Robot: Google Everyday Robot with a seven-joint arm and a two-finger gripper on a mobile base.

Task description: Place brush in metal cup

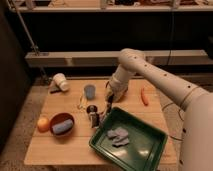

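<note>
1. Fingers of the gripper [110,98] are closed on the brush [106,109], which hangs down from them over the wooden table [60,145].
2. The metal cup [92,111] stands just beside the brush, between the blue tumbler [89,91] and the green tray [146,146].

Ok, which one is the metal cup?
Find the big green tray on the wooden table. Just off its upper-left corner, beside the claw, sits the metal cup. It's small, dark and shiny, shorter than the blue-grey tumbler behind it.
</note>
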